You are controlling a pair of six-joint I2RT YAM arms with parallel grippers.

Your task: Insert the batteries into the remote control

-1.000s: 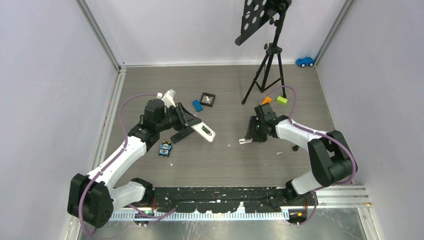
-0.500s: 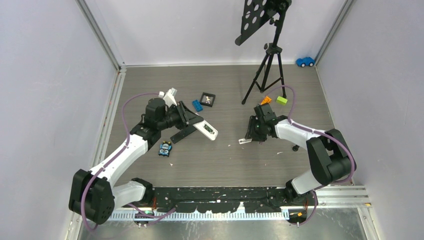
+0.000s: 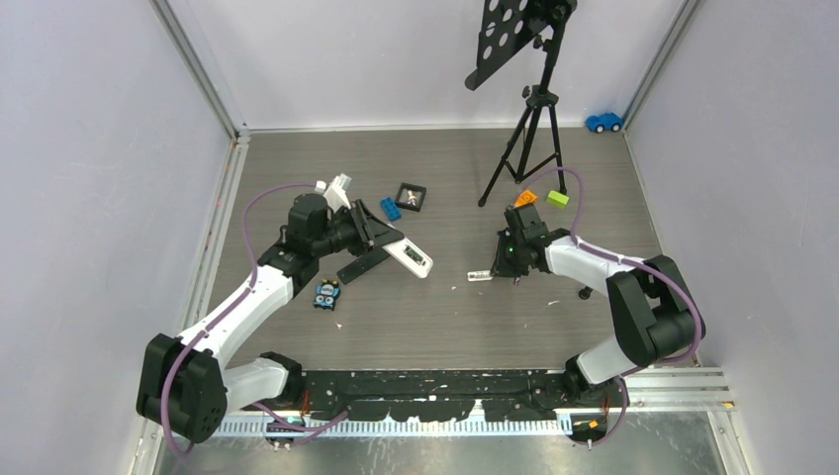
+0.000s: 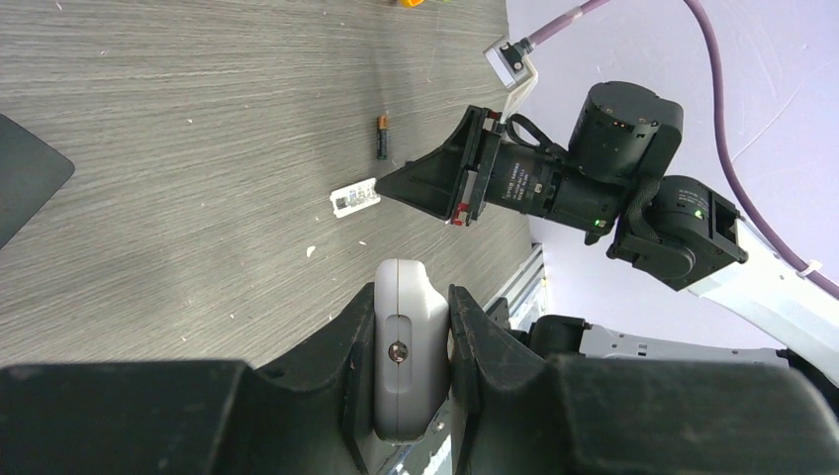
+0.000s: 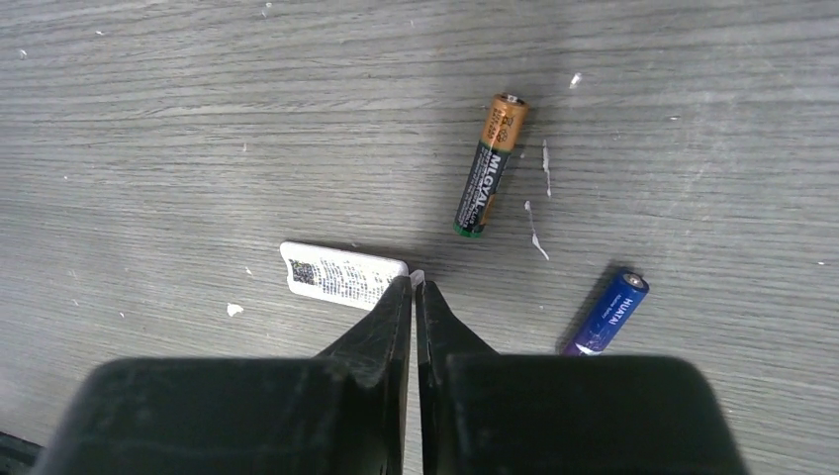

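Left gripper [image 4: 408,307]: the black fingers are clamped on both long sides of the remote [image 4: 400,376], open only as far as the body is wide. The remote is smooth pale grey plastic with rounded corners, and we see a small round dot on its end face. In the top view it is tilted and sits off the white cover plate [image 5: 342,276], on the left arm's side and clearly apart from it.

The cover plate is thin, flat and rectangular with rounded corners. It has a printed label on its face and lies flat on the table [image 5: 148,119], a matte grey wood-grain surface with white flecks.

Right gripper [image 5: 414,287]: the wedge-shaped black fingers are pressed together with only a hairline slit between them. The tips are touching the plate's end. We cannot tell whether a corner of the plate is pinched between them.

We see two batteries, both slim glossy cylinders lying on the table:
- The green-and-orange battery [image 5: 489,168] is just beyond the plate's gripper-side end, angled away and not touching it.
- The blue battery [image 5: 605,315] is farther from the plate, on the far side of the right fingers, and is partly hidden by them.
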